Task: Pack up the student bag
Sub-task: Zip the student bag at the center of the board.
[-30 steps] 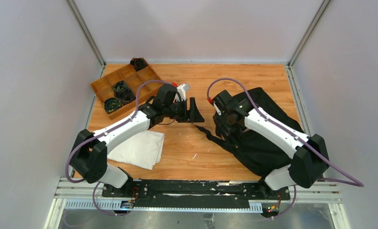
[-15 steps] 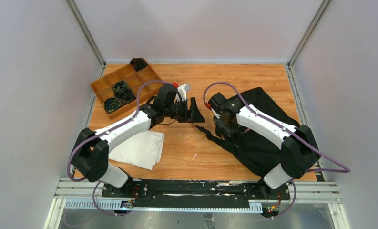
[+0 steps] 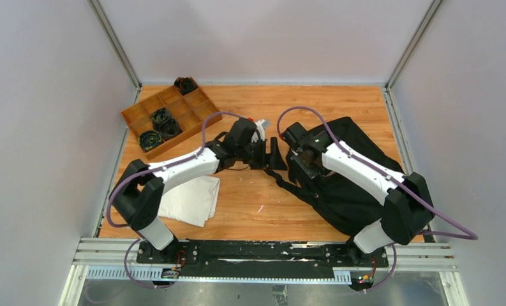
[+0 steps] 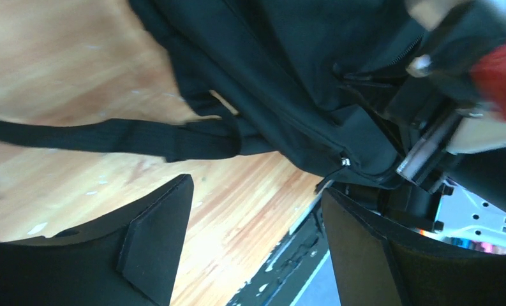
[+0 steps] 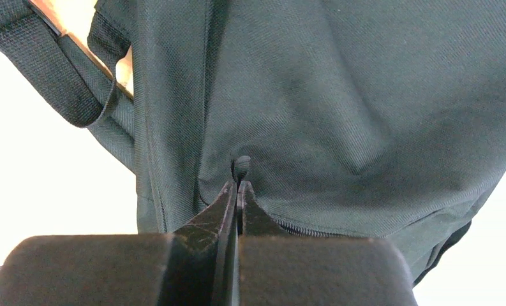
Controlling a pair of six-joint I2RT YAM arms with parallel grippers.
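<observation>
Look right of centre for the student bag [image 3: 346, 205]: slumped flat on the table [image 3: 250, 207], one strap [image 3: 282, 179] trailing leftward over the wood; well apart from the folded white cloth [image 3: 189, 199] at near left and the wooden tray [image 3: 173, 115] at far left.

Note the right gripper [image 5: 238, 186] set on the bag's far left end, jaws fully together, tips meeting at a small black tab [image 5: 241, 167] just above the zipper [image 5: 301, 228]; tab truly pinched or merely touched: cannot tell. Note the left gripper [image 3: 272, 153] just left of the bag, jaws wide apart, holding nothing, hovering over bare wood beside the strap.

Expect soft, limp cloth; probably light while unfilled; likely to sag, fold and drag rather than lift in one piece; no stiffness to push against; not fragile; weave rough enough to resist slipping, though thin layers apt to bunch between pads.

Take hold at the sewn, firmer parts: the tab for running the zipper, the strap or a seam edge for steadying; avoid pinching the broad panel, apt only to tent up. Probably best to brace with one claw beside the zipper while pulling with the other, to prevent sliding of the whole bag across the table.
</observation>
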